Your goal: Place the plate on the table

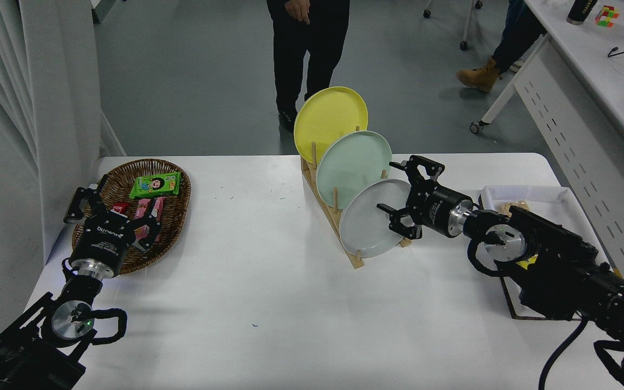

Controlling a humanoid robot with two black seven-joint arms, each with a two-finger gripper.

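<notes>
The light grey plate [369,225] stands on edge in the front slot of a wooden rack [344,238] on the white table [268,303]. Behind it in the rack stand a mint-green plate [351,165] and a yellow plate [328,119]. My right gripper [396,189] is open, its fingers astride the grey plate's right rim, one in front and one behind. My left gripper [111,208] is open and parked at the lower left, over a wicker basket.
A wicker basket [174,211] with snack packets sits at the left. A white tray [556,197] lies at the right under my right arm. A person [306,49] stands beyond the far edge; another person's boot [477,76] shows at the upper right.
</notes>
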